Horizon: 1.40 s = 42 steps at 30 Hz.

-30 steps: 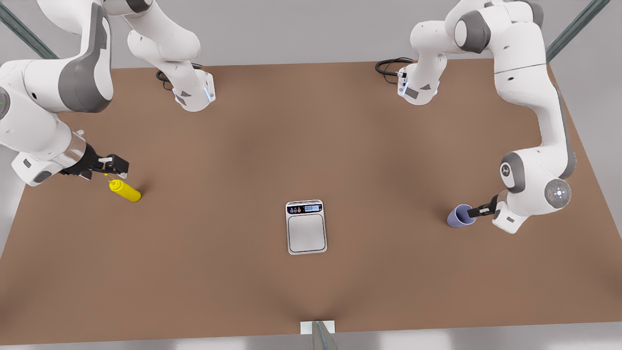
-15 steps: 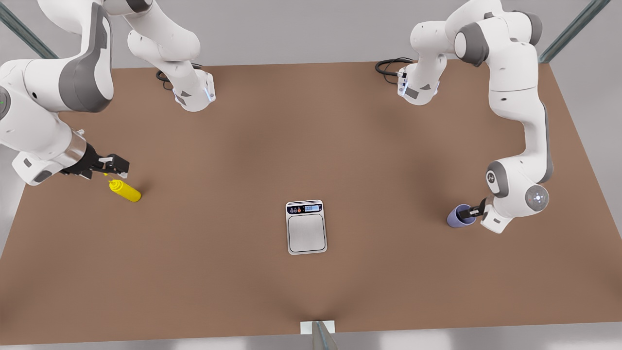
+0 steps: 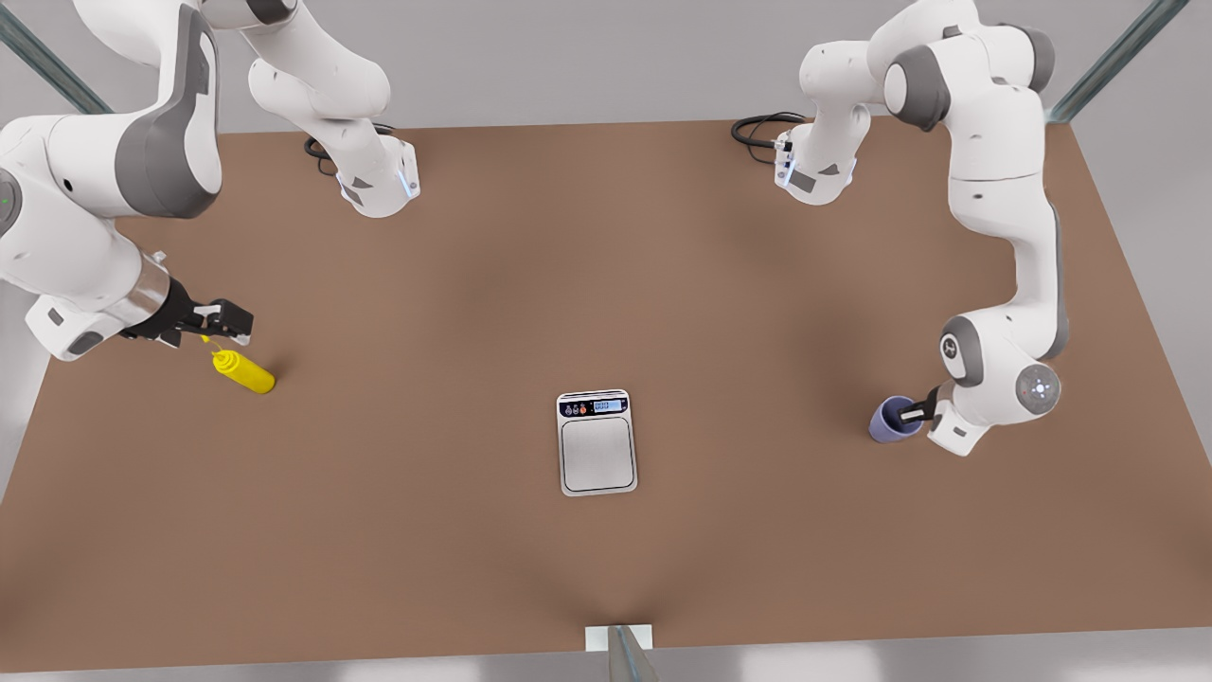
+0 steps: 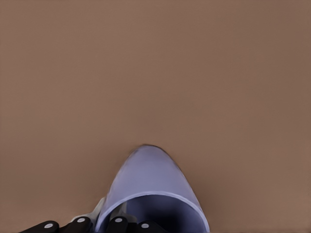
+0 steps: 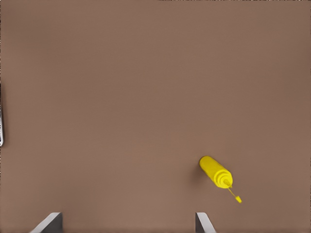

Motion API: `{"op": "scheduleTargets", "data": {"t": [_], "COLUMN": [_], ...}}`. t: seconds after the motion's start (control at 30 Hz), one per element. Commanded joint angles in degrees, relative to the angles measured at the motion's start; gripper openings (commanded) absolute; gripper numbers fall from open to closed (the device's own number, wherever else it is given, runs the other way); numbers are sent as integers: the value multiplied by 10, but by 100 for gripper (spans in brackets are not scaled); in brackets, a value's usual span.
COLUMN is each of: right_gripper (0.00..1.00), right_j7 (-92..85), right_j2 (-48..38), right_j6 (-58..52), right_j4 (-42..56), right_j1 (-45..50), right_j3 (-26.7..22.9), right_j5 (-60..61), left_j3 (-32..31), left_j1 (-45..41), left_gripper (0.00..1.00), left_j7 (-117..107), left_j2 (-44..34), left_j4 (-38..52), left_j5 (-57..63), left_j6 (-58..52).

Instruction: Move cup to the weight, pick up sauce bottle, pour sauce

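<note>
The lavender cup [image 3: 888,422] [image 4: 148,177] stands on the table at the front view's right. My left gripper [image 3: 911,413] [image 4: 100,226] is shut on its near wall, one finger inside the rim and one outside. The weight [image 3: 597,442], a flat silver scale with a lit display, lies at the table's middle, well apart from the cup. At the front view's left the yellow sauce bottle [image 3: 246,373] [image 5: 216,172] is on the table. My right gripper [image 3: 230,323] [image 5: 127,224] hovers open just above its nozzle end, touching nothing.
The brown table [image 3: 606,284] carries both arm bases [image 3: 379,185] [image 3: 814,170] along its far edge, each with a black cable. A metal post and white bracket [image 3: 619,644] sit at the near edge's middle. A sliver of the scale [image 5: 1,126] shows at the right wrist view's border.
The left arm's wrist and forearm have drawn in toward the cup, and the cup has shifted very slightly toward the front view's left. The right arm has barely moved.
</note>
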Motion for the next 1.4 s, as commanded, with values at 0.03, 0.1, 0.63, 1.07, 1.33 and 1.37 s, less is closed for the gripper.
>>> {"op": "scheduleTargets", "data": {"t": [0.03, 0.1, 0.63, 1.07, 1.33, 1.37], "right_gripper": [100, 100, 100, 100, 100, 100], "right_j7": [1, 0, 421, 312, 279, 265], "right_j2": [0, 0, 208, 417, 477, 484], "right_j6": [0, 0, -177, -261, -258, -258], "right_j4": [0, 0, -17, -4, 20, 18], "right_j1": [0, 0, -241, -352, -353, -352], "right_j3": [0, 0, -178, -179, -185, -185], "right_j5": [0, 1, 543, 577, 576, 576], "left_j3": [0, -4, -90, -92, -92, -92], "left_j1": [0, 0, -230, -351, -361, -360], "left_gripper": [21, 21, 21, 21, 32, 38], "left_j7": [0, -3, -494, -608, -608, -608], "left_j2": [0, -3, 30, 188, 210, 209], "left_j4": [0, 2, 208, 399, 399, 399], "left_j5": [0, 0, 5, -12, -24, -23], "left_j6": [1, -4, -118, -64, -31, -31]}}
